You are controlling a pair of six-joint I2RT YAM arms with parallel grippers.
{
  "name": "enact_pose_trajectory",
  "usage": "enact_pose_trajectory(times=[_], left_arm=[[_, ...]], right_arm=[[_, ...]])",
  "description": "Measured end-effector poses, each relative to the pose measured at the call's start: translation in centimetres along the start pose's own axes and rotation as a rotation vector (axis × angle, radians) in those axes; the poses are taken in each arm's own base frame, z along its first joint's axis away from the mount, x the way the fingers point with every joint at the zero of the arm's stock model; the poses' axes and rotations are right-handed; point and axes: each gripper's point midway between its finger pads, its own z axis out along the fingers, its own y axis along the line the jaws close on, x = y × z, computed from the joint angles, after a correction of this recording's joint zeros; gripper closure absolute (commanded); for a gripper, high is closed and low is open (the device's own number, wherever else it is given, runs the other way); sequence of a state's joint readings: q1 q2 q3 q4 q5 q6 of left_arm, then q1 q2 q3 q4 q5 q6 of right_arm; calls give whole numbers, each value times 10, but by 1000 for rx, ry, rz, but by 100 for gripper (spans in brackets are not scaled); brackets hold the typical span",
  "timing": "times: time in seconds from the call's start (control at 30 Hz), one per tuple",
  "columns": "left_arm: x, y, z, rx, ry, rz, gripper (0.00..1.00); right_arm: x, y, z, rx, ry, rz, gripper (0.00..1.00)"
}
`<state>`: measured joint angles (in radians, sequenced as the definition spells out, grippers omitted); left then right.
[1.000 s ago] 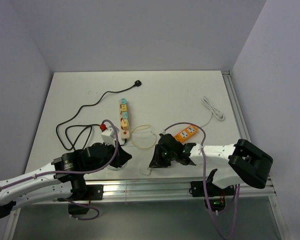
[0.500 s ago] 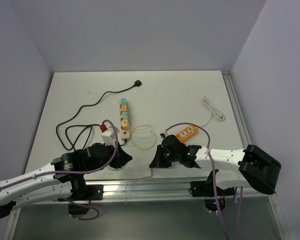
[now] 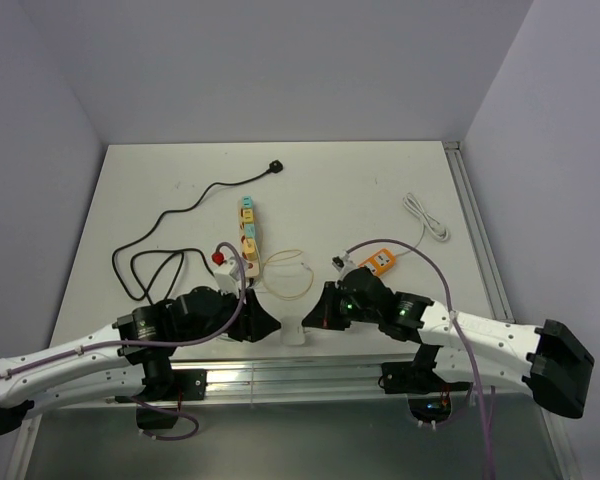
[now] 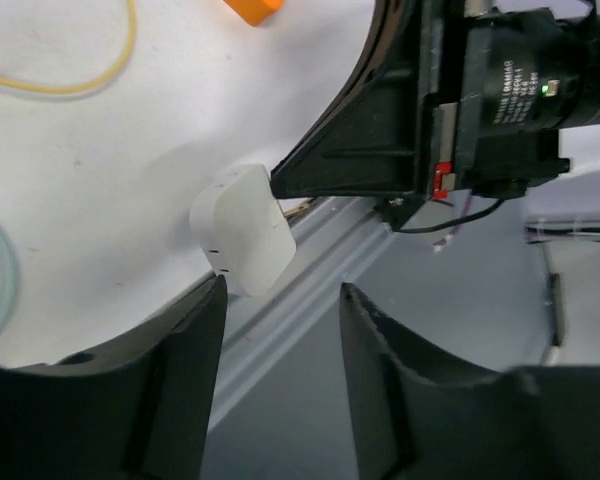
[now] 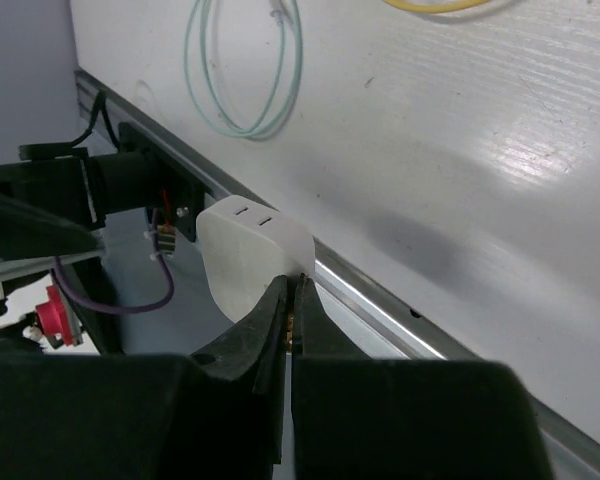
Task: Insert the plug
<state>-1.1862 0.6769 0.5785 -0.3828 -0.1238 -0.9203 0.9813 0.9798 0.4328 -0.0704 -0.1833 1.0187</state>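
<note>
— Where's the smooth, rounded white plastic plug (image 5: 252,250)?
— At the matte white table (image 3: 160,190)'s near edge, clamped in the right gripper (image 5: 290,300).
— The left gripper (image 4: 277,310)?
— Black fingers (image 4: 175,390) spread apart, just beside it.

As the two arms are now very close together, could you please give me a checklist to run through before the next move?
1. Right end effector grips the white plug: ok, fingers shut on its end.
2. Left end effector ready to receive: ok, jaws apart.
3. Plug lined up with the left gap: ok, it sits just ahead of it, slightly towards one finger.
4. Pins free for insertion: not ok, the right fingers seem clamped on them.
5. Plug clear of the table edge: cannot tell.
6. Free socket on the power strip: cannot tell, too small in the top view.
</note>
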Motion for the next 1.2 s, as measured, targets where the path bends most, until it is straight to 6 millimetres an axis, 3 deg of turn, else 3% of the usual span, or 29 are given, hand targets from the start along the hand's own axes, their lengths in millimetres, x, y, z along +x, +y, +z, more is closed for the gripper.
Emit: enact_pose_trajectory(times=[0.1,0.4,0.57,0.63,0.67,0.77,0.83,0.87,0.93,1.07,1.2], left_arm=[[6,-2,4,27,13,-21,36],[8,-21,15,106,34,-59,31],[8,-30,23,137,39,-76,33],[8,-33,26,145,44,-80,44],[9,-34,28,150,48,-81,55],[12,-41,32,182,66,-93,68],[14,-45,34,211,80,-103,85],[14,-47,35,234,86,-108,99],[14,-49,36,260,99,-115,100],[14,-52,34,299,123,-100,100],[14,-55,25,327,127,-38,100]], right_arm=[[-5,8,-13,-19,-29,-12,100],[-27,48,-51,-114,-116,-51,100],[-26,49,-55,-115,-113,-55,100],[-25,48,-56,-116,-109,-55,100],[-24,49,-58,-122,-109,-56,100],[-25,53,-63,-141,-116,-61,100],[-25,55,-67,-155,-124,-69,100],[-25,55,-69,-157,-126,-74,100],[-24,54,-71,-156,-128,-80,92],[-24,54,-78,-169,-136,-111,47],[-22,58,-89,-209,-150,-179,38]])
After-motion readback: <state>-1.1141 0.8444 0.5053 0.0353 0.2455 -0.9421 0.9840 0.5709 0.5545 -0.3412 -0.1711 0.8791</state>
